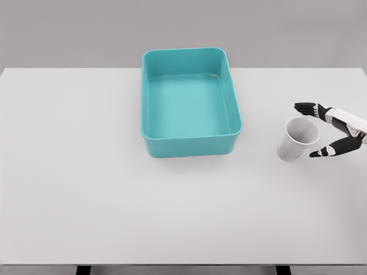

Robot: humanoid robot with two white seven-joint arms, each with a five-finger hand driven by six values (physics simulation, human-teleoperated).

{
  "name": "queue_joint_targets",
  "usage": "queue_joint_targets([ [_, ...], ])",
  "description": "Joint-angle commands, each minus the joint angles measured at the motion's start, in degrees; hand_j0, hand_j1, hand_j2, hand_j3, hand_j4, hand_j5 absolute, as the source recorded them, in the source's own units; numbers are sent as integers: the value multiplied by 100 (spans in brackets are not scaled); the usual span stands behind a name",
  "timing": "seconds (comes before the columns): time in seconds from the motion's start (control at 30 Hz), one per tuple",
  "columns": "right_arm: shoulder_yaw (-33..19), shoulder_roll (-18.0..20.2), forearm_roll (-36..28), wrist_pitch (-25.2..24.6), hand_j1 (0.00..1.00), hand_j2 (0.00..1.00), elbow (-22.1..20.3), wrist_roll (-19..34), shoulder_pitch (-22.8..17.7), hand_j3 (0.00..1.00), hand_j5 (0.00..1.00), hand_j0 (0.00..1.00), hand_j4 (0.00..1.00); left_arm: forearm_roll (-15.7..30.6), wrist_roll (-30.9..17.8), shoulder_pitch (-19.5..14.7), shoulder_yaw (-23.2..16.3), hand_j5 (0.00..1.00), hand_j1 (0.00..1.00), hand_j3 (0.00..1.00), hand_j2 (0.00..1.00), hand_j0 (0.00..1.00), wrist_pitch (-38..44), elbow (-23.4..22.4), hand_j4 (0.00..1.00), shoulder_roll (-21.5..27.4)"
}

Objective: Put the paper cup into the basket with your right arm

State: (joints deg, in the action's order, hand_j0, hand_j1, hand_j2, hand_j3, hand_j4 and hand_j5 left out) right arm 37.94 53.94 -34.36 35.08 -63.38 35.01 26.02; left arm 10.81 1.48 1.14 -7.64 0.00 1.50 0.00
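At the right edge of the frame, the right hand reaches in from the side, fingers spread wide: one dark-tipped finger extends above the cup's rim, another below it, neither clearly gripping. Between them stands the paper cup, white, open mouth up and tilted slightly, resting on the white table. Farther back, at upper centre, sits the teal basket, rectangular with rounded corners, well apart from the cup.
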Motion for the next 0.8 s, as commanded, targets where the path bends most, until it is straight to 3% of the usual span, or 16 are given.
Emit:
queue_joint_targets([
  [0.0, -6, -112, -36, -10, 100, 100, 97, -1, 9, 100, 100, 100, 100, 0, -7, 0, 0, 100, 100, 100, 100, 100, 0, -1, 100, 0],
  [0.77, -6, -349, 105, -10, 100, 100, 247, -1, 44, 100, 100, 100, 100, 0, 1, 0, 0, 100, 100, 100, 100, 100, 0, -1, 100, 0],
])
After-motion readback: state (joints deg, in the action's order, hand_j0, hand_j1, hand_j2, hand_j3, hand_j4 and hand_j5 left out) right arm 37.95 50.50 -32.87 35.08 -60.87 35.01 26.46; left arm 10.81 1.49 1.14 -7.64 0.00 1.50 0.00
